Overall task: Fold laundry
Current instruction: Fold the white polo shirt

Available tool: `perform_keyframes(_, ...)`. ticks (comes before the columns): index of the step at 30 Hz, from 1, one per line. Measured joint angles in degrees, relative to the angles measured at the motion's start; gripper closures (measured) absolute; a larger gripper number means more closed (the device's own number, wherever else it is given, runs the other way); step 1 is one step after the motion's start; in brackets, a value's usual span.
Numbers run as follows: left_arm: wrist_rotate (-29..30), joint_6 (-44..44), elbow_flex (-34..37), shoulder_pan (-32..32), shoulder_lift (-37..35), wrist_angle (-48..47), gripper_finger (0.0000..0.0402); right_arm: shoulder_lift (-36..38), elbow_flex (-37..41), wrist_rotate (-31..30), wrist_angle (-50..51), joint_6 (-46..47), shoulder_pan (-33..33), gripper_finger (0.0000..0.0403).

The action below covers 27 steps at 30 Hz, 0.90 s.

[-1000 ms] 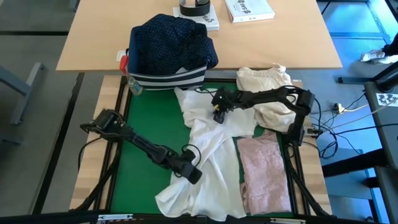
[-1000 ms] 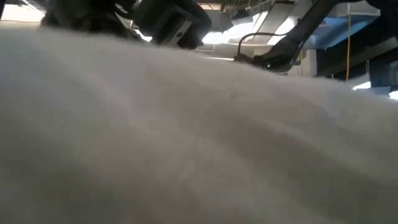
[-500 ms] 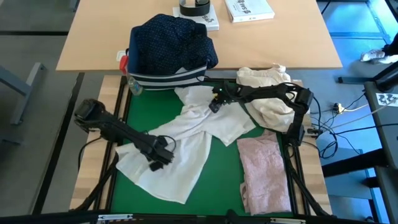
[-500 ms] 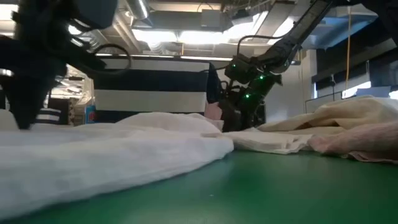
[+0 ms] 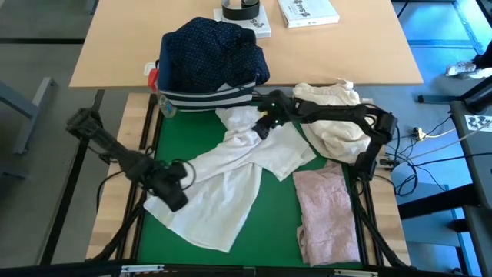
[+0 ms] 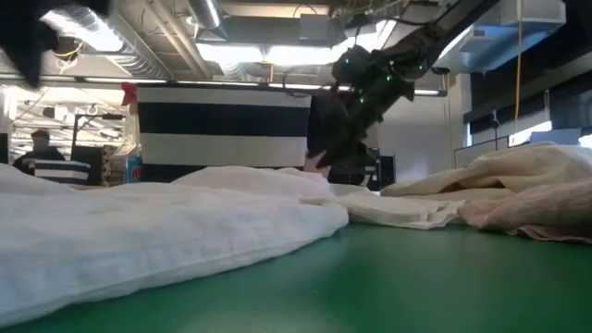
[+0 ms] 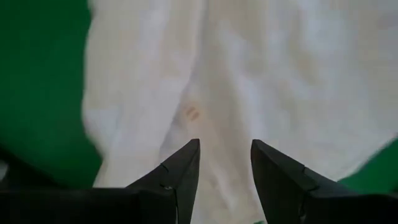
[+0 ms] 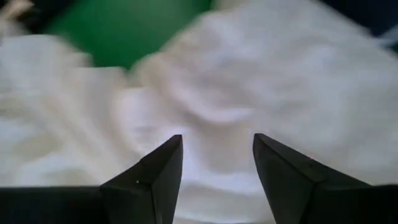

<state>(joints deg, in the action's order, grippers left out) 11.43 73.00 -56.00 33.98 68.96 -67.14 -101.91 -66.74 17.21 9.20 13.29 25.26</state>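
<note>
Even, bright overhead light falls across the green-matted worktop [image 5: 200, 146] with only soft shadows. At table height, ceiling strip lights [image 6: 277, 55] glare white, and the nearest white cotton shirt [image 6: 139, 231] is out of focus. The right wrist picture is motion-blurred beyond the right pincer [image 8: 217, 163].

The white shirt [image 5: 231, 181] is thin, matt, creased cloth. The pink top [image 5: 327, 211] looks like a softer, slightly napped fabric. The navy dotted shirt [image 5: 211, 54] is fine matt cloth, heaped in a striped fabric bin [image 5: 207, 98]. The mat [image 5: 188, 138] is smooth green, faintly shiny in the low view. The desk [image 5: 115, 46] is smooth pale wood. The left gripper [image 7: 224, 171] has matt black plastic-looking fingers.
</note>
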Motion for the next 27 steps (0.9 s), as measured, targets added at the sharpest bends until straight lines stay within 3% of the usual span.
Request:
perform_keyframes(7,-3.51,10.33,13.68,1.83,-3.27,4.09,0.0262,0.53,-0.44,3.39,0.05,-0.09,-7.32,0.0205)
perform_keyframes(18,-2.05,3.05,19.18,0.04,0.14,8.97,0.0267,0.53,-0.42,-3.05,-0.03,-6.79,-16.73,0.0205)
perform_keyframes(21,-0.49,2.91,20.11,0.04,1.07,8.93,0.0292,0.53,-0.42,-4.65,-0.01,-7.79,-17.54,0.0205)
perform_keyframes(27,-0.13,2.24,17.84,0.01,1.03,6.70,0.0392,0.53,-0.40,-4.76,0.62,-7.82,-17.36,0.0205)
